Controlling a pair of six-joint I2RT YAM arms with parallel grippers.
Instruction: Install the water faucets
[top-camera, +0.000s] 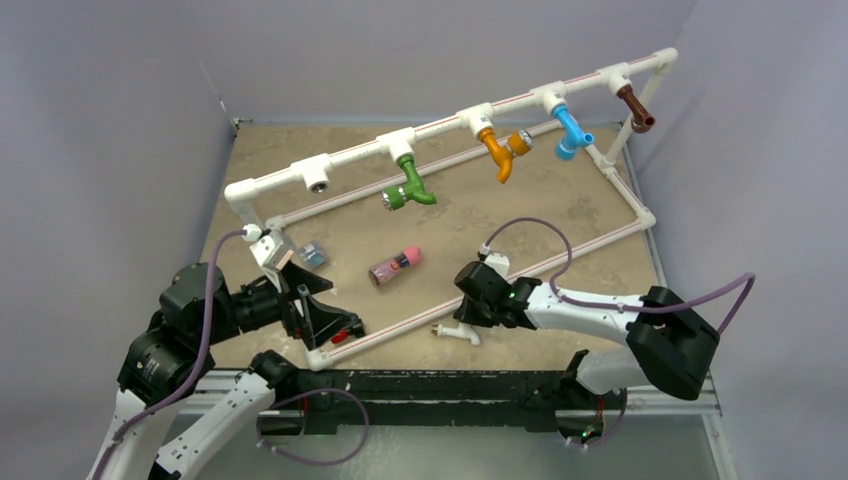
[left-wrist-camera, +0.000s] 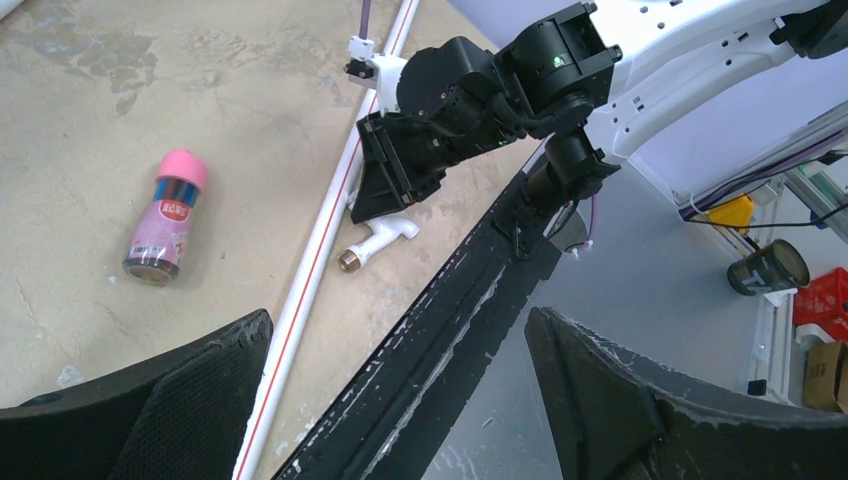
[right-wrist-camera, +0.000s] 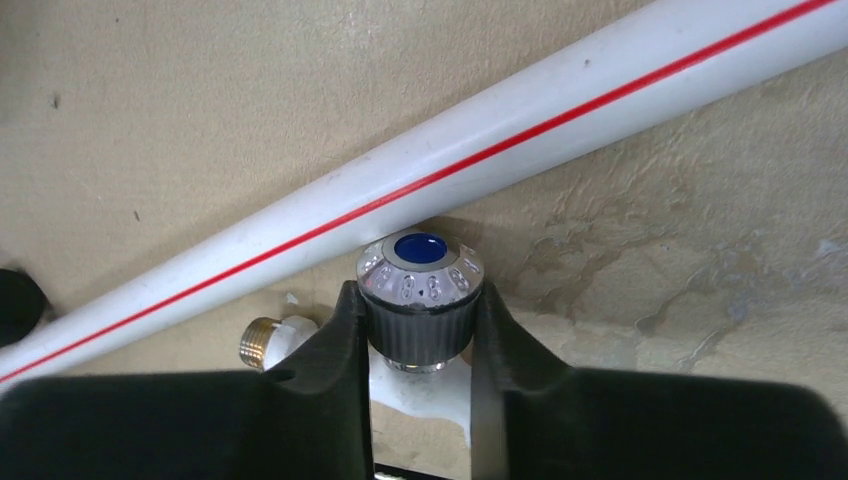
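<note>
Right tool (right-wrist-camera: 420, 312) sits low at the tabletop. Its fingers (right-wrist-camera: 320, 380) are pinched on the ribbed knob of the white faucet (right-wrist-camera: 428, 395) from both sides. The knob's silver cap with its blue dot faces the wrist camera.

- White faucet lies on the tabletop (top-camera: 300, 150) at the near edge, just nearer than the near rail of the pipe frame (top-camera: 450, 122). Its brass threaded end points left.
- Left tool (top-camera: 335, 305) has its jaws spread wide, above the frame's near left corner.
- 4 faucets hang from the frame's far raised rail, left to right: green faucet (top-camera: 408, 190), orange faucet (top-camera: 500, 150), blue faucet (top-camera: 570, 130), brown faucet (top-camera: 635, 108).
- 1 T-fitting (top-camera: 318, 180), left of the green faucet, shows an open mouth.
- Pink-capped cylinder (top-camera: 393, 266) lies on its side mid-tabletop, inside the frame.
</note>
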